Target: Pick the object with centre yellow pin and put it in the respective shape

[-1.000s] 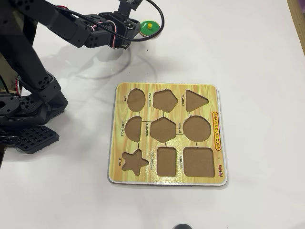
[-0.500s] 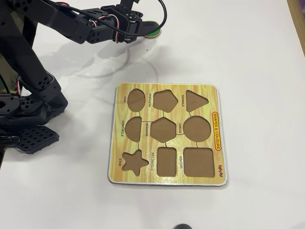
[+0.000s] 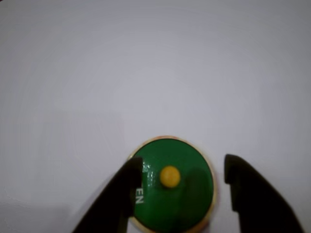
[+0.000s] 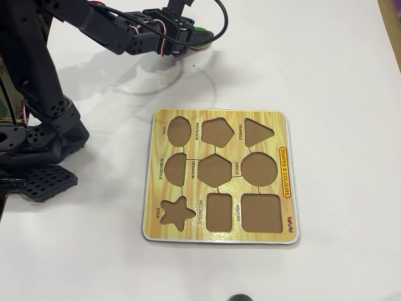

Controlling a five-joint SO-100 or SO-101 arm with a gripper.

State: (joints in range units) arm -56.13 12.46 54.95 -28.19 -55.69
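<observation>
In the wrist view the green disc (image 3: 172, 187) lies on the white table (image 3: 155, 68) at lower centre, between the 2 parted fingers of the gripper (image 3: 182, 191); jaws released, gripping nothing. In the overhead view the disc (image 4: 202, 35) peeks out at top, well apart from the circle cut-out (image 4: 260, 168) in the board (image 4: 285, 188).

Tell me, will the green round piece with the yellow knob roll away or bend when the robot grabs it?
Probably not. The green disc lies flat on the white table, so it should slide rather than roll. It looks like stiff wood with a pale rim, so bending is unlikely. The open gripper straddles the small yellow knob, which might slip.
</observation>
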